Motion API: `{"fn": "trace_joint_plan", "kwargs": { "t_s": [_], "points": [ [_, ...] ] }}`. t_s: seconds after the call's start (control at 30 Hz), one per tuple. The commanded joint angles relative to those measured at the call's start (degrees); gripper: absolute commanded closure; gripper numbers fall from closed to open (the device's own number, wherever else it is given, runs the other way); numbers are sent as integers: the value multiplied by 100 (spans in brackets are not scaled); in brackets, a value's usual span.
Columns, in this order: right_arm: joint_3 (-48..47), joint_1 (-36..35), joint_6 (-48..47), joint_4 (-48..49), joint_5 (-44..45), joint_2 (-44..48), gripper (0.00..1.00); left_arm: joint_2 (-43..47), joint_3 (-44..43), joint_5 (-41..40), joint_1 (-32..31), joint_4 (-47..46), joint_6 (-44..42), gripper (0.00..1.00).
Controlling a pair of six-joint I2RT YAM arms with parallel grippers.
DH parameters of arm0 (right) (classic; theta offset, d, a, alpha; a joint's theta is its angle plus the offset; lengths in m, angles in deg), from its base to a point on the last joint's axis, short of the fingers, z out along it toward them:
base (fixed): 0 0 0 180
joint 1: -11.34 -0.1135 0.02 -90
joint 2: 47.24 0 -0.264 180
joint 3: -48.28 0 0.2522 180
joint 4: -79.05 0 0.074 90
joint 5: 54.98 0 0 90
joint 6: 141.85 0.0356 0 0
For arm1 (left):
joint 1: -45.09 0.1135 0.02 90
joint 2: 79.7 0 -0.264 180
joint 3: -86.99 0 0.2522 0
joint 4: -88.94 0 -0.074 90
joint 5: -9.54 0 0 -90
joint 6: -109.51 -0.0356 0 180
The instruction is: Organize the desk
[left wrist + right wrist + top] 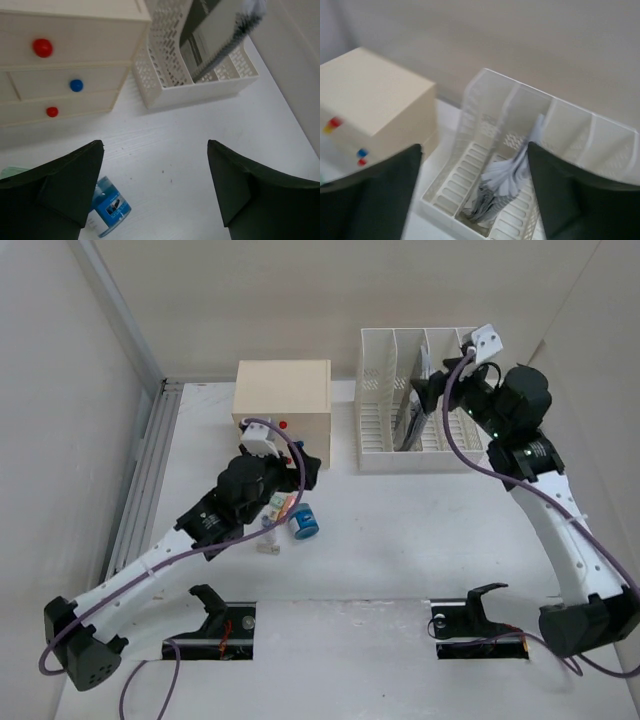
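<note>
Two arms: stretched over the white surface point(420, 550), which fills the view between pale walls.
Left fingers point(65, 175): spread open in front of the drawer box's knobs, with a blue tub point(107, 207) lying nearer the robot.
Right fingers point(570, 190): spread open, nothing held, over the far-right file rack point(470, 125), where a notebook point(505, 180) is stood for tidy keeping.

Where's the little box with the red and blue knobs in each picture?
Top view: drawer box at the upper middle, a bit left of centre.
Left wrist: drawer box in the upper left corner, knobs showing.
Right wrist: drawer box at the left edge.
Shared landmark: the white slotted rack, always just right of it.
</note>
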Motion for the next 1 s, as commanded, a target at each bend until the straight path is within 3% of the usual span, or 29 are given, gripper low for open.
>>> {"fn": "trace_joint_plan", "kwargs": {
  "t_s": [0.0, 0.03, 0.07, 0.17, 0.2, 0.23, 0.27, 0.3, 0.43, 0.8, 0.97],
  "points": [
    [26, 88, -201, -1340, -3002, 16, 23, 90, -392, -217, 544, -73, 168, 23],
    [114, 88, -201, -1594, -3410, -46, 59, 20, -497, -113, 893, -11, 168, 28],
    [289, 88, -201, -1674, -3632, -107, 73, -59, -568, -51, 1054, 42, 168, 34],
    [737, 88, -201, -1466, -3732, -38, 90, -524, -963, 134, 1564, 235, -60, 43],
    [808, 88, -201, -1403, -3661, 84, 90, -665, -1069, 317, 1678, 288, -113, 45],
    [861, 157, -253, -1403, -3712, 85, 83, -910, -1226, 432, 1784, 367, -113, 51],
    [862, 158, -315, -1403, -3826, 146, 66, -1017, -1298, 529, 1933, 368, -261, 53],
    [862, 236, -368, -1455, -4097, 147, 64, -1114, -1368, 660, 1934, 420, -315, 53],
    [932, 369, -430, -1456, -4301, 147, 65, -1501, -1369, 872, 2075, 473, -491, 62],
    [879, 430, -553, -1657, -4530, -29, 68, -2081, -1185, 1066, 2268, -105, -351, 58],
    [879, 430, -553, -1658, -4583, 23, 68, -2397, -1315, 793, 2268, -186, -298, 55]
  ]
}}
